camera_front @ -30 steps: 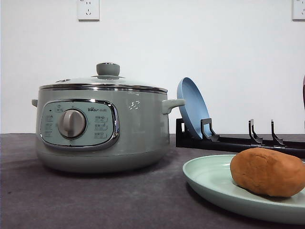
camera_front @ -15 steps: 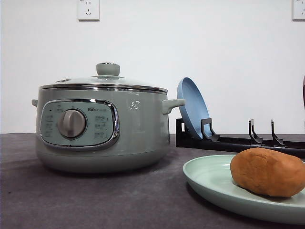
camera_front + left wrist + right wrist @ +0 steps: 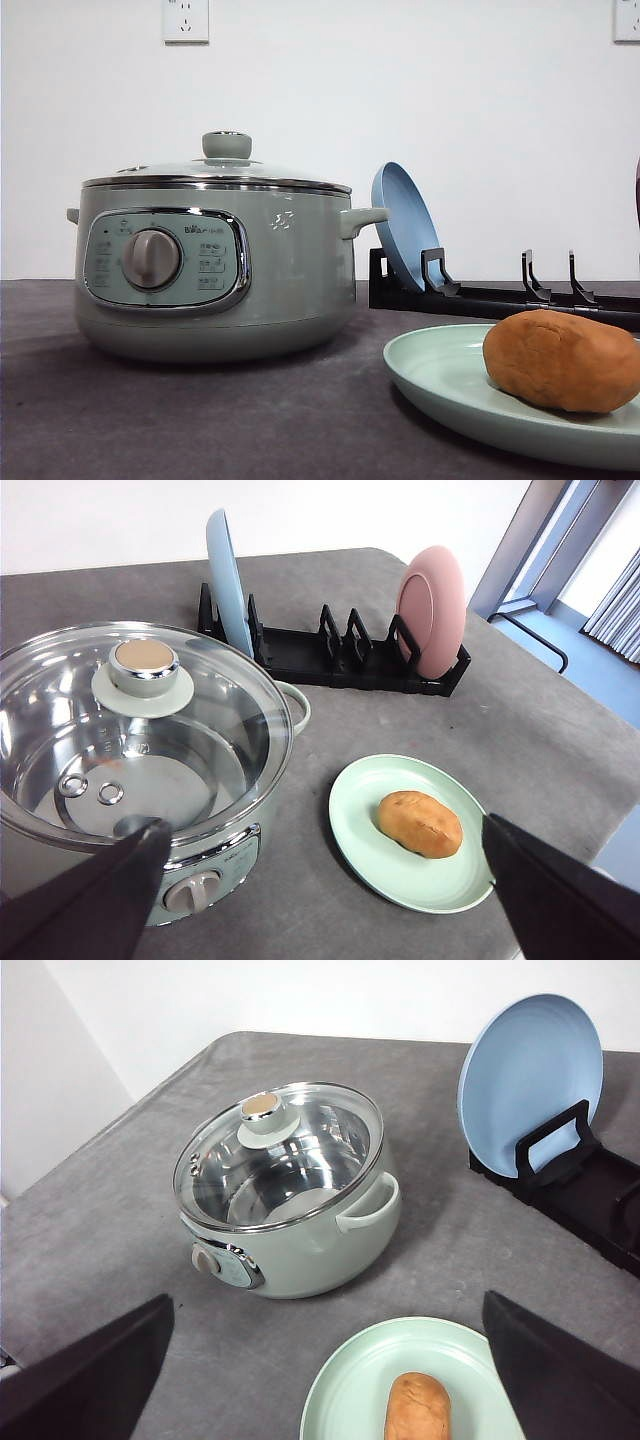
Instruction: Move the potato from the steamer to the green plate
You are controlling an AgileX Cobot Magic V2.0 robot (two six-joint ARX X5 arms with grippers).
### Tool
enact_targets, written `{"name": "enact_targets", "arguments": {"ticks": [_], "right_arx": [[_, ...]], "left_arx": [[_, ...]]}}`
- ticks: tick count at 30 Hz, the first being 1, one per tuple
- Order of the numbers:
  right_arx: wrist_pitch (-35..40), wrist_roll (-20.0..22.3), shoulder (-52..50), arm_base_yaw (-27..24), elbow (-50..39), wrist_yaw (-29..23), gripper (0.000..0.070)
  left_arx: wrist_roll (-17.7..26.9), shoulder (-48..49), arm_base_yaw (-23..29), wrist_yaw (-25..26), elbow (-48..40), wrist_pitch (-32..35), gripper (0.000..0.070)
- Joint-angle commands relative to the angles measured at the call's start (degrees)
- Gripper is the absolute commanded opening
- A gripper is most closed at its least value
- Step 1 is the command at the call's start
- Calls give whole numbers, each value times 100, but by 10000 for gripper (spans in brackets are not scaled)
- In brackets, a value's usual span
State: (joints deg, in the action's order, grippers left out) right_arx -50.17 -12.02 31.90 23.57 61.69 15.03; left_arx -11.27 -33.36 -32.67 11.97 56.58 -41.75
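Note:
The orange-brown potato [image 3: 560,360] lies on the pale green plate [image 3: 430,375] at the front right of the table. The sage-green steamer [image 3: 215,270] stands at the left with its knobbed glass lid on. Through the lid its inside looks empty. From above, the left gripper [image 3: 325,825] hangs open over the gap between the steamer [image 3: 130,740] and the green plate [image 3: 360,830], where the potato [image 3: 420,823] rests. My right gripper [image 3: 327,1300] is also open and high, looking down on the steamer [image 3: 290,1190], green plate [image 3: 350,1390] and potato [image 3: 418,1407]. Neither gripper holds anything.
Behind the plate, a black dish rack [image 3: 500,300] holds an upright blue plate [image 3: 400,225]. The left wrist view shows the same rack [image 3: 340,665] holding a pink plate [image 3: 432,610] at its other end. The grey table's edge runs close to the green plate on the right.

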Motion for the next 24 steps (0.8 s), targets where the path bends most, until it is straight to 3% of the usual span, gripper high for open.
{"name": "enact_targets", "arguments": {"ticks": [1, 2, 3, 4, 5, 6, 24], "right_arx": [[36, 66, 17, 28, 65, 24, 624], [29, 56, 17, 28, 64, 32, 569], [19, 46, 17, 28, 63, 35, 427], [-4, 49, 17, 28, 65, 35, 221], [-33, 62, 19, 28, 64, 18, 62], [-47, 77, 20, 28, 63, -4, 5], [96, 88, 17, 28, 66, -7, 7]], "left_arx": [[-19, -33, -42, 17, 52, 64, 611], [-8, -33, -42, 17, 52, 63, 465], [22, -33, -42, 17, 52, 60, 225], [59, -31, -42, 15, 52, 52, 37], [76, -31, -42, 12, 52, 64, 18], [91, -31, -42, 10, 52, 73, 10], [112, -25, -42, 10, 58, 67, 0]]}}
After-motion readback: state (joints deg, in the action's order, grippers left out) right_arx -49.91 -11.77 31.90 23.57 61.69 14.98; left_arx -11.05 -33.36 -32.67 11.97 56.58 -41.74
